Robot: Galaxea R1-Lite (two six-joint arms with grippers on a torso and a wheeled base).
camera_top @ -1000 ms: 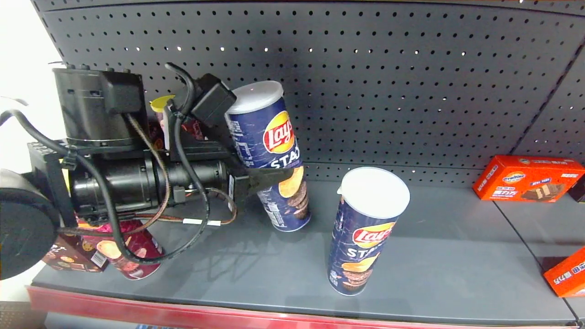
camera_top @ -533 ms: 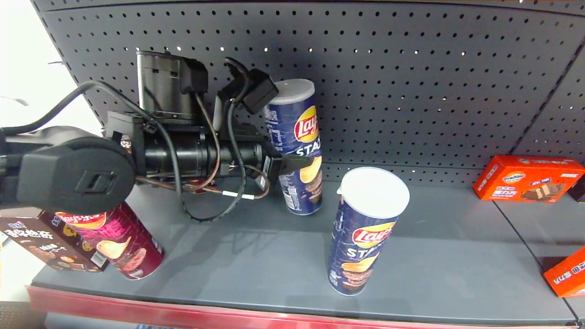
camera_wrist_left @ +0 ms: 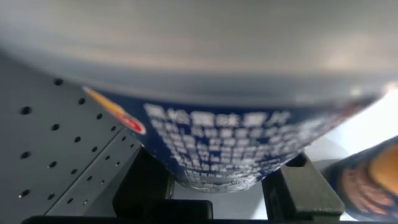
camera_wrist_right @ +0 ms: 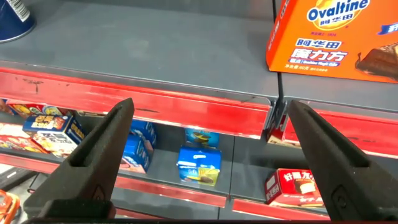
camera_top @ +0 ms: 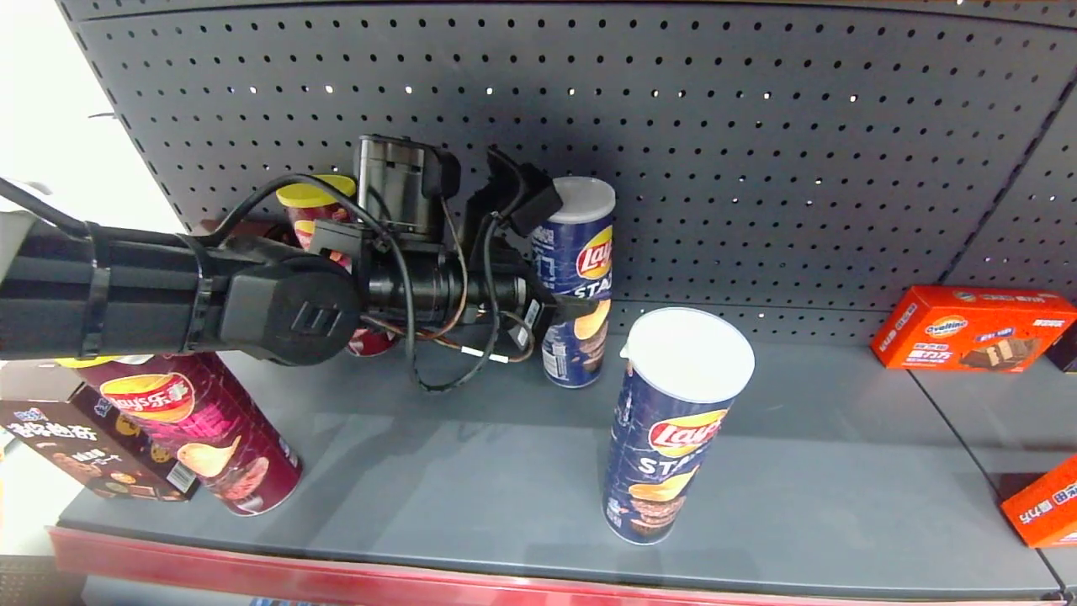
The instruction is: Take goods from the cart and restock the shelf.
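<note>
— What does the left arm (camera_top: pixel 126 295) look like, on the left of the head view?
— A smooth black rounded link with black ties round it, then a rounded joint housing (camera_top: pixel 290 311) with a small square recess.
— And further along?
— A slimmer black barrel, a grey metal cylinder (camera_top: pixel 395 181) on top, looping black and brown cables (camera_top: pixel 433 390), then the black left hand (camera_top: pixel 565 313).
— The right hand (camera_wrist_right: pixel 210 118)?
— Two dark grey, wedge-shaped fingers (camera_wrist_right: pixel 93 168), matte and tapering.
</note>
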